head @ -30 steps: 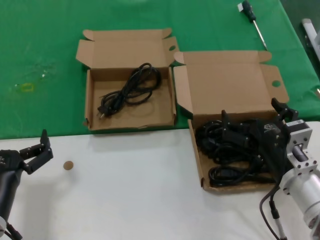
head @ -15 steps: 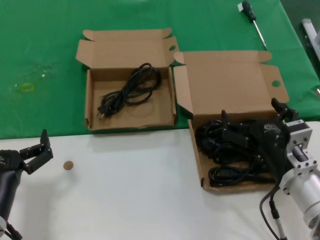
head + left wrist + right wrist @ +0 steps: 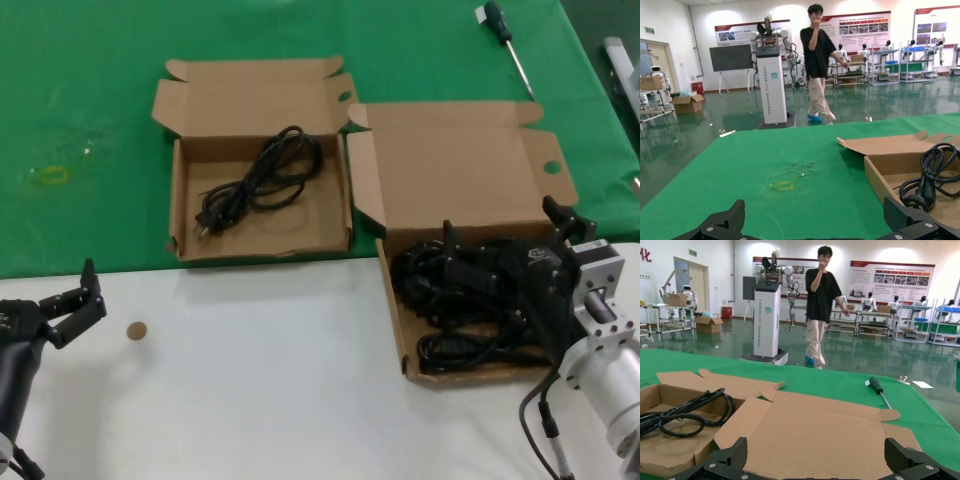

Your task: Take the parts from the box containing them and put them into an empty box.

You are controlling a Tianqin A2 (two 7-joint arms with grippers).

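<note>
The larger cardboard box [image 3: 395,300], at the right, holds a pile of black power cords [image 3: 450,300]; its wide-winged lid [image 3: 460,170] lies open behind. My right gripper [image 3: 503,225] hovers open and empty over that pile; in the right wrist view [image 3: 815,455] it faces the lid [image 3: 815,430]. The smaller box [image 3: 330,225], at the left, holds one looped cord [image 3: 265,180], which also shows in the left wrist view [image 3: 935,170] and the right wrist view [image 3: 690,412]. My left gripper [image 3: 90,295] is open and empty over the white table, near its front left.
A black-handled screwdriver [image 3: 505,35] lies on the green cloth at the back right. A small brown disc [image 3: 137,330] lies on the white table beside the left gripper. A grey object [image 3: 620,60] sits at the right edge. A person [image 3: 822,305] stands beyond the table.
</note>
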